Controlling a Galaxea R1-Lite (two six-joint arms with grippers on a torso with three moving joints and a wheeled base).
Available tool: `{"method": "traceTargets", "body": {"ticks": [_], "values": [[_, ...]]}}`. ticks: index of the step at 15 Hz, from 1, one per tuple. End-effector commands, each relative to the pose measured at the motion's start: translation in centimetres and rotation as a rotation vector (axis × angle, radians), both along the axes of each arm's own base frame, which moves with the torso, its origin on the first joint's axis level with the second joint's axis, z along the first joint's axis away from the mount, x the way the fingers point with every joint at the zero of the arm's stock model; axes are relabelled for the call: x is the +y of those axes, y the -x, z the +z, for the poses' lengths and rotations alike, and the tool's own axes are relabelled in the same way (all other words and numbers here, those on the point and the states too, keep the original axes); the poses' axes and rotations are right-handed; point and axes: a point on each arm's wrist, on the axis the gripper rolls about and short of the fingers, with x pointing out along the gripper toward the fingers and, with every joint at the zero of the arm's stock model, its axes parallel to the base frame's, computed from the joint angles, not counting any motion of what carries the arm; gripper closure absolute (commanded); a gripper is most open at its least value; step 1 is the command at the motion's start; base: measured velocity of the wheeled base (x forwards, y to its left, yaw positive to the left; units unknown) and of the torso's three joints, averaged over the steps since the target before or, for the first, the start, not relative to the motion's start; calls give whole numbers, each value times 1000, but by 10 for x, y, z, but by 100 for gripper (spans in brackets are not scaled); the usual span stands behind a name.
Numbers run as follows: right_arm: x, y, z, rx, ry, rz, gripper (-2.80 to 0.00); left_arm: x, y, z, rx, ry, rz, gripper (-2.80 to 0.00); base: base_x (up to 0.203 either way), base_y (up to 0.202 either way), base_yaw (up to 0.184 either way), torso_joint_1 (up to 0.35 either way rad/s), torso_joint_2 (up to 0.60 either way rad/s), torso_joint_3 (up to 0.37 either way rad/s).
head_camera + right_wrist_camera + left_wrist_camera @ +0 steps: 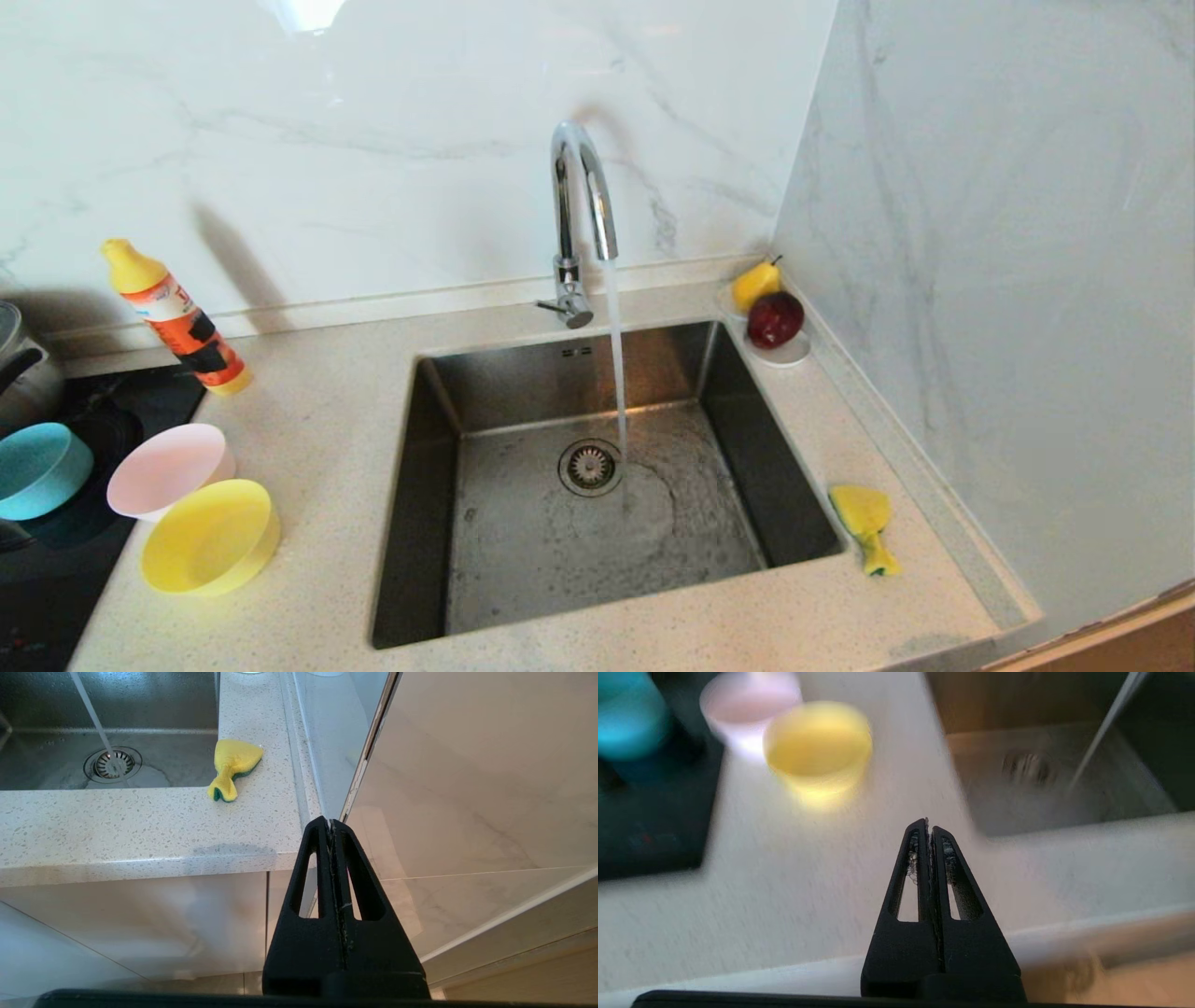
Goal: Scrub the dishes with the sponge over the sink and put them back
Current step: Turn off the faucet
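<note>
Water (616, 364) running from tap (581, 201) into sink (597, 523). Sponge (866, 523) on counter (327, 439) just right of the basin. Yellow bowl (210, 537), pink bowl (170, 469) and blue bowl (39, 469) clustered left (blue one sits on the black hob (56, 560)). Left gripper (929, 823) above counter near the front edge, right gripper (331, 822) off the counter's front right corner; both clenched, empty.

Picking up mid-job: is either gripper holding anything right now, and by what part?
Nothing is held. The left gripper and right gripper are both shut on empty air; the sponge lies untouched on the counter right of the sink.
</note>
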Motion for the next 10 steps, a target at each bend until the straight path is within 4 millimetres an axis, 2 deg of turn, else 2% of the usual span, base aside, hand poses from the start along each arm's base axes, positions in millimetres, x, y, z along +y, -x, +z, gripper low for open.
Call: {"method": "traceTargets", "body": {"ticks": [1, 3, 5, 6, 8, 10], "values": [[0, 0, 0, 2, 0, 0, 0, -1, 12, 49, -102, 2, -17, 0, 0, 0, 0, 0, 0, 0], [0, 0, 0, 3, 0, 0, 0, -2, 19, 97, -135, 3, -74, 0, 0, 0, 0, 0, 0, 0], [0, 0, 0, 2, 0, 0, 0, -3, 0, 143, -38, 34, -153, 0, 0, 0, 0, 0, 0, 0], [0, 0, 0, 2, 0, 0, 0, -4, -17, 161, 26, 59, -191, 0, 0, 0, 0, 0, 0, 0], [0, 0, 0, 2, 0, 0, 0, -6, -70, 188, 203, 136, -261, 0, 0, 0, 0, 0, 0, 0], [0, 0, 0, 2, 0, 0, 0, -7, -130, 196, 379, 235, -337, 0, 0, 0, 0, 0, 0, 0]]}}
